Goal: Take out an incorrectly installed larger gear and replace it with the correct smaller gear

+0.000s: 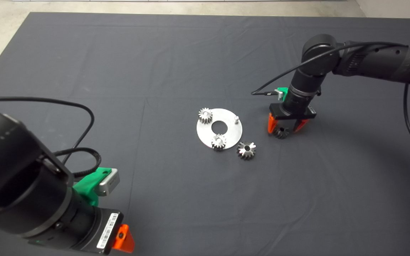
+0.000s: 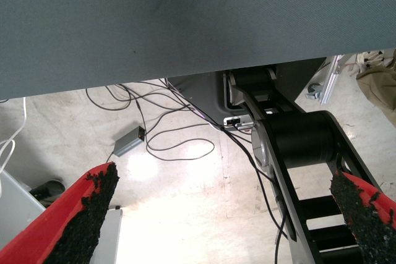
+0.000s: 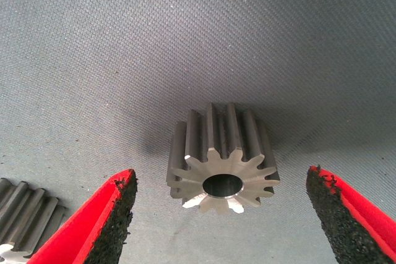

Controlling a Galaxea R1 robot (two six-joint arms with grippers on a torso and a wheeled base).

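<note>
The smaller gear (image 1: 281,133) is dark grey and lies on the mat, right of the round silver plate (image 1: 226,128). My right gripper (image 1: 285,127) is low over it, open, one red finger on each side. In the right wrist view the smaller gear (image 3: 223,160) sits between the open fingers (image 3: 108,214) without touching them. The larger gear (image 1: 246,150) is shiny and lies on the mat at the plate's near right edge; its edge shows in the right wrist view (image 3: 21,214). My left gripper (image 1: 123,239) is parked at the lower left, open and empty.
The plate carries two small pale gears (image 1: 205,115) (image 1: 219,141), a bare upright pin (image 1: 236,118) and a centre hole. The left wrist view shows the mat's edge, the floor with cables (image 2: 179,134) and the robot's base.
</note>
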